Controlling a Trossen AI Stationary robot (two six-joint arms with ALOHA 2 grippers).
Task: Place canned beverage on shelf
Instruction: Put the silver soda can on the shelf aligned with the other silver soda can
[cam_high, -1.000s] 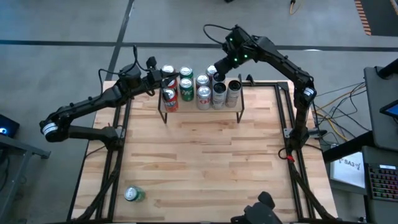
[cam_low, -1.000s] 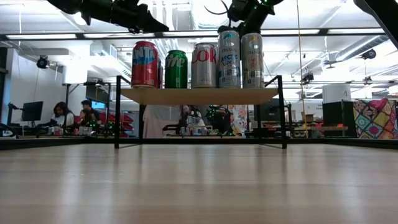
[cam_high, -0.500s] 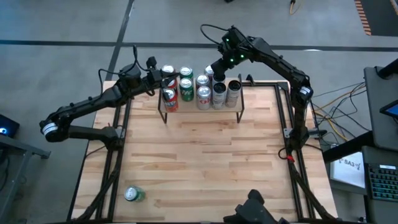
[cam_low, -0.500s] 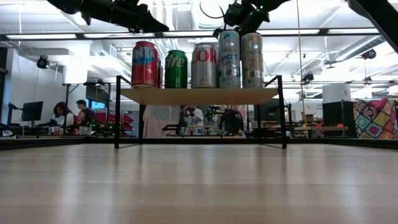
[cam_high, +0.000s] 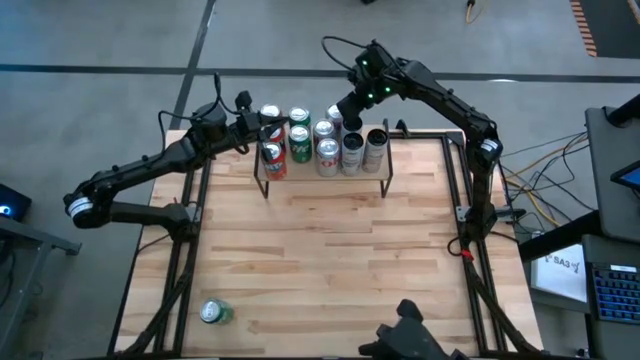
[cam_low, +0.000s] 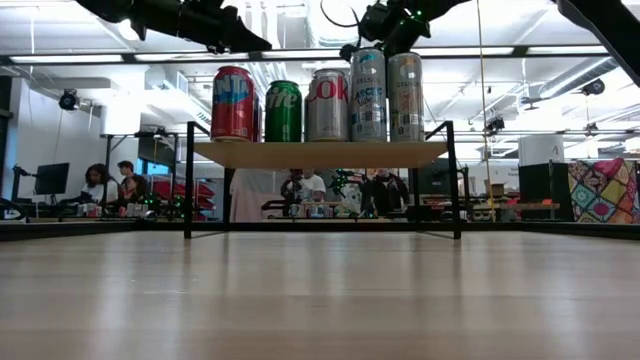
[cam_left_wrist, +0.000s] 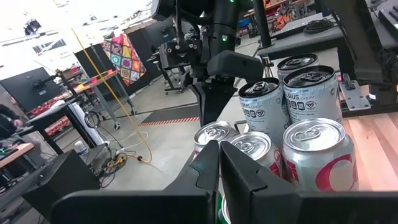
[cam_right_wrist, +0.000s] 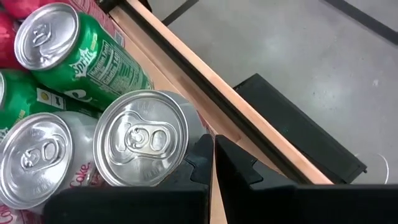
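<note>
while the right pincer (cam_high: 343, 109) has crept back behind the shelf (cam_high: 322, 170), clenched and empty, the left pincer (cam_high: 262, 132) stays clenched beside it; 1 can (cam_high: 214, 313) remains on the table (cam_high: 330, 260).

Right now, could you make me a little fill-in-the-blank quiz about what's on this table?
1. The cans on the shelf all stand ____.
2. One green can stands on the table, near the ____ arm's side.
3. Both the left gripper and the right gripper are ____.

Missing words: upright; left; shut
</note>
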